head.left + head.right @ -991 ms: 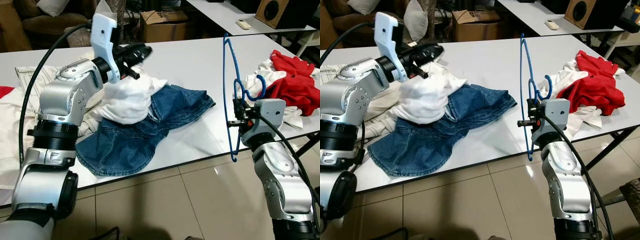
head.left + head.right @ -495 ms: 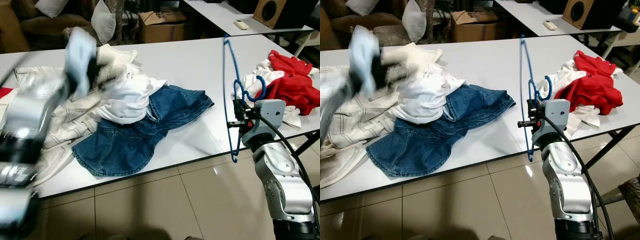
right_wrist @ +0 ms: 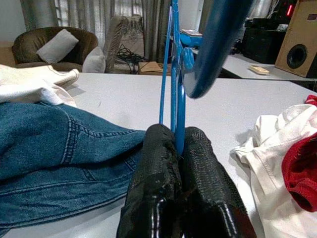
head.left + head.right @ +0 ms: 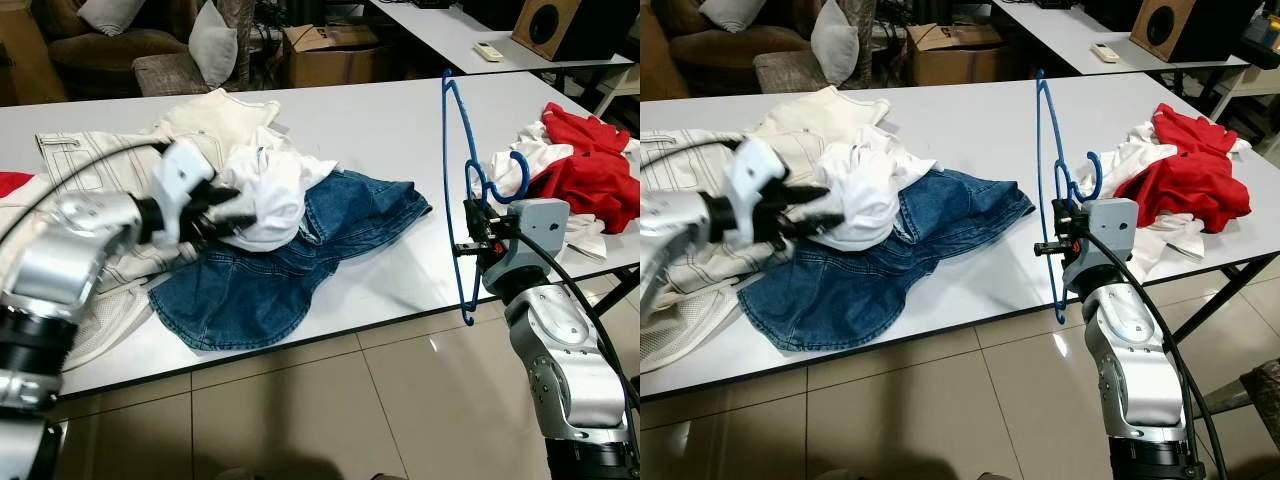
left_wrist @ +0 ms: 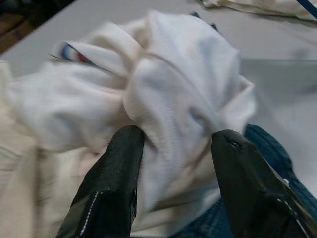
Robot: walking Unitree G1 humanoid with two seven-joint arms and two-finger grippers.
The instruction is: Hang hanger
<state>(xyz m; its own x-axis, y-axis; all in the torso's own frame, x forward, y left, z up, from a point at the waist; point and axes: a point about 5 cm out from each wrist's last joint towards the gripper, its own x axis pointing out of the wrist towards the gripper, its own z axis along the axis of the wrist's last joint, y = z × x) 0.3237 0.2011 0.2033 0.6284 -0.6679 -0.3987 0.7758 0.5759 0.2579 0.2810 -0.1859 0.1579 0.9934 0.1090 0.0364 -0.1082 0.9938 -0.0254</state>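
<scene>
1. The blue hanger (image 4: 456, 190) stands upright at the right of the head view, over the front edge of the white worktop (image 4: 380, 120), its hook curling near a red and white heap of clothes (image 4: 585, 170).
2. The right hand (image 3: 179, 163) is clamped on the hanger; the wrist view shows both black fingers (image 3: 153, 188) pressed together with the blue wire squeezed between them.
3. The left hand (image 5: 171, 148) sits left of centre in the head view, low over the laundry pile. Its fingers stand apart, straddling a bunched fold of the white garment (image 4: 265, 190), touching the cloth but not yet pinched shut on it.
4. That white garment lies on top of blue denim (image 4: 300, 260), with cream clothing (image 4: 90, 170) spread toward the left edge.
5. Progress, as I judge it: the hanger is picked up and held ready, which is the early part. Nothing hangs on it, and no rail or hook to hang it from is in sight.
6. What is left appears to be gripping the white garment, bringing it and the hanger together, then finding somewhere to hang it.
</scene>
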